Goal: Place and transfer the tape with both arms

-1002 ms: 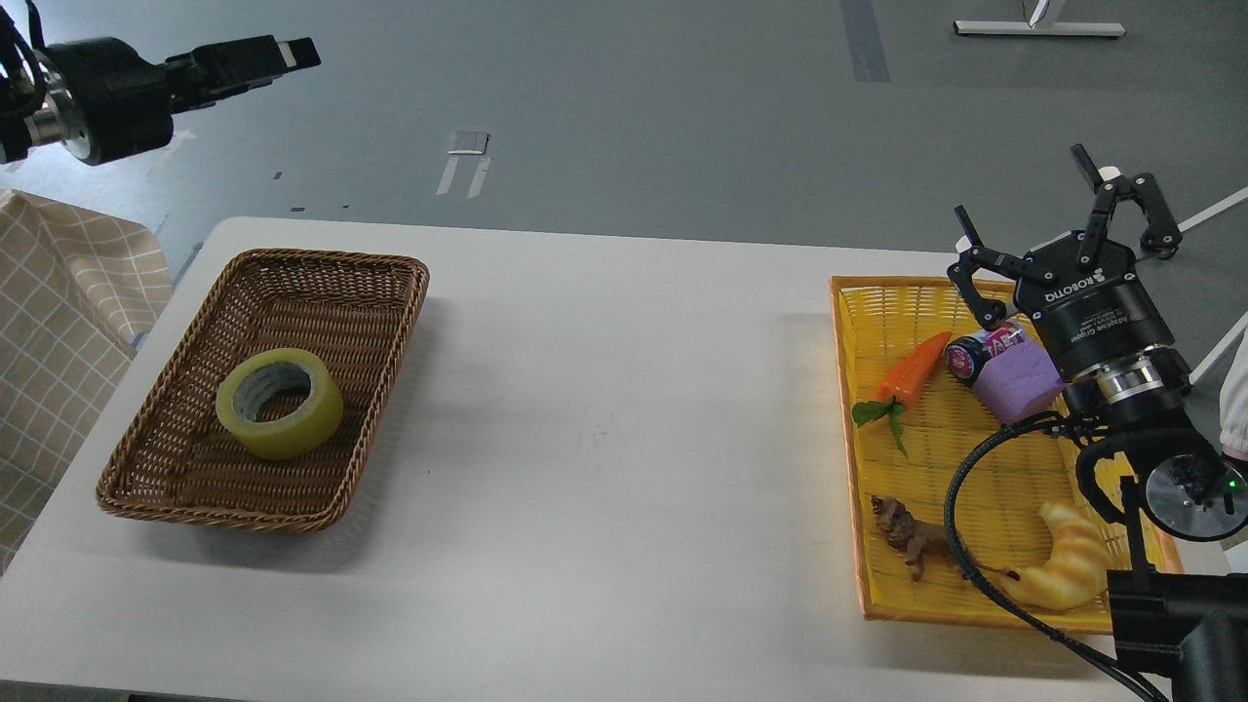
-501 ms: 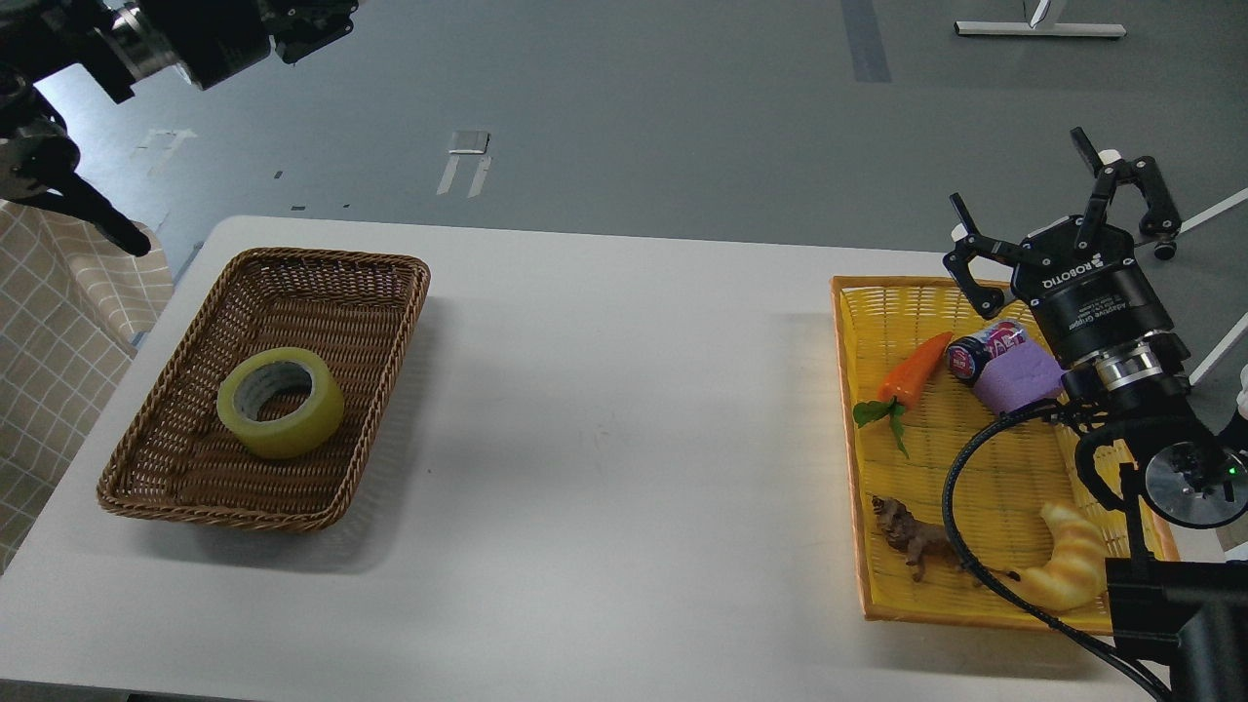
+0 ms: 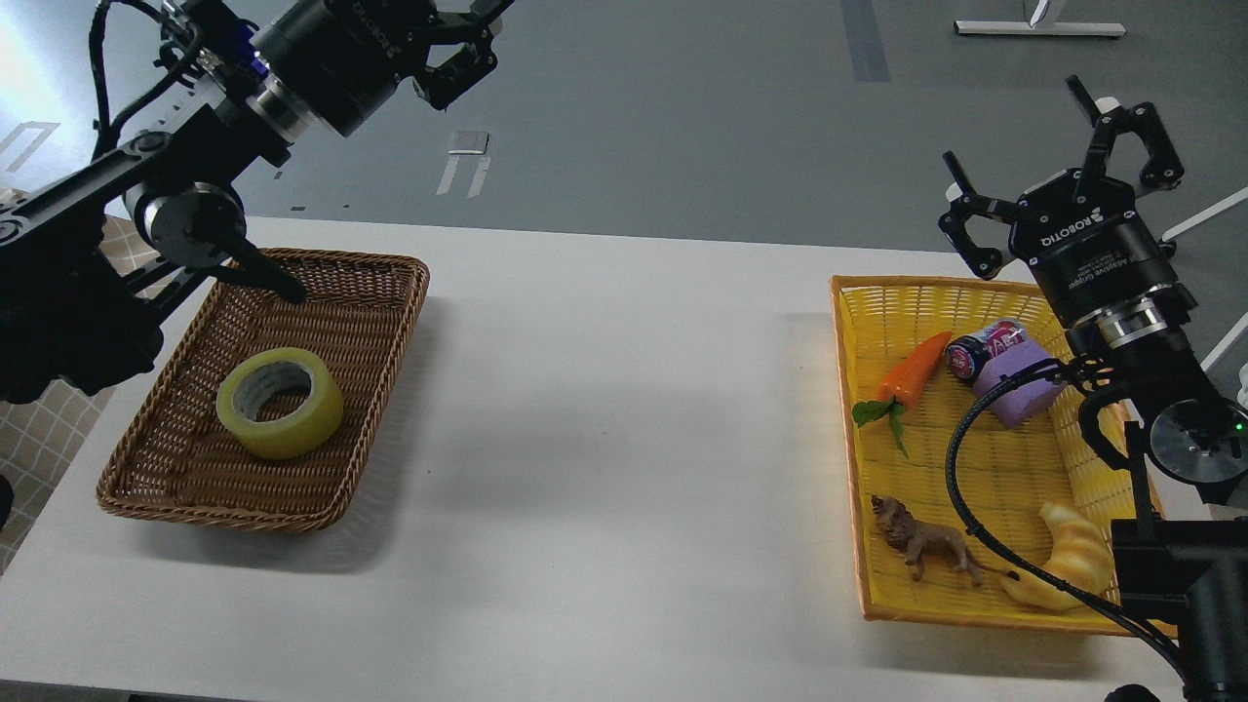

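Note:
The tape (image 3: pixel 280 402), a yellow translucent roll with a grey-white core, lies flat in the brown wicker basket (image 3: pixel 370 283) on the left of the table. My left gripper (image 3: pixel 483 34) is high above and beyond the basket's far right corner, at the top edge of the view. Its fingers stand apart, with the tips partly cut off, and it holds nothing. My right gripper (image 3: pixel 1014 132) is open and empty, pointing up and away above the far edge of the yellow basket (image 3: pixel 848 390).
The yellow basket holds a toy carrot (image 3: pixel 912 369), a small can (image 3: pixel 980 349), a purple block (image 3: pixel 1019 385), a toy lion (image 3: pixel 921 548) and a croissant toy (image 3: pixel 1068 565). A checked cloth (image 3: pixel 39 439) lies at the left table edge. White table (image 3: pixel 624 419).
My left arm has swung in from the far left, and its gripper has moved right and up over the brown basket's far side. My right gripper has risen slightly. The tape has not moved.

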Robot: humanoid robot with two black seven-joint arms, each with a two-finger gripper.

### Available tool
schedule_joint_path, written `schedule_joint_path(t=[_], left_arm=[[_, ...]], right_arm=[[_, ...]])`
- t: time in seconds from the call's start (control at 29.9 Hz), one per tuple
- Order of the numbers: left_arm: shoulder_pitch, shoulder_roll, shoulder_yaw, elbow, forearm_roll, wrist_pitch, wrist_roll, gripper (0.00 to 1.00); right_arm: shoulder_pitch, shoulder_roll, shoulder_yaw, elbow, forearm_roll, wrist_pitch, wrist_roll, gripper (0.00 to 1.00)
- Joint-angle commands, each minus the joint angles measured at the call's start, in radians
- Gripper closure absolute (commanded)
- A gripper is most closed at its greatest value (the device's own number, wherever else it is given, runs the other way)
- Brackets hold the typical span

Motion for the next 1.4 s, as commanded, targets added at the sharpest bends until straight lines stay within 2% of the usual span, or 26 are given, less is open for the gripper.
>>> schedule_joint_path(t=[0.0, 0.37, 0.57, 0.87, 1.37], left_arm=[[0.088, -0.062, -0.088, -0.003, -0.002, 0.000, 0.001, 0.02], [0.235, -0.214, -0.222, -0.001, -0.002, 0.000, -0.001, 0.02], [0.303, -0.276, -0.245, 0.002, 0.001, 0.000, -0.001, 0.02], [0.364, -0.309, -0.244, 0.014, 0.003, 0.000, -0.004, 0.02], [0.378, -0.326, -0.271, 0.016, -0.006, 0.000, -0.001, 0.02]], right_arm=[[0.009, 0.000, -0.001, -0.003, 0.002, 0.000, -0.001, 0.00], [0.008, 0.004, -0.001, -0.003, 0.013, 0.000, 0.004, 0.00], [0.013, 0.001, -0.001, -0.005, 0.013, 0.000, 0.002, 0.00], [0.022, 0.011, -0.004, -0.031, 0.013, 0.000, 0.002, 0.00], [0.033, 0.024, -0.034, -0.067, 0.013, 0.000, 0.010, 0.00]])
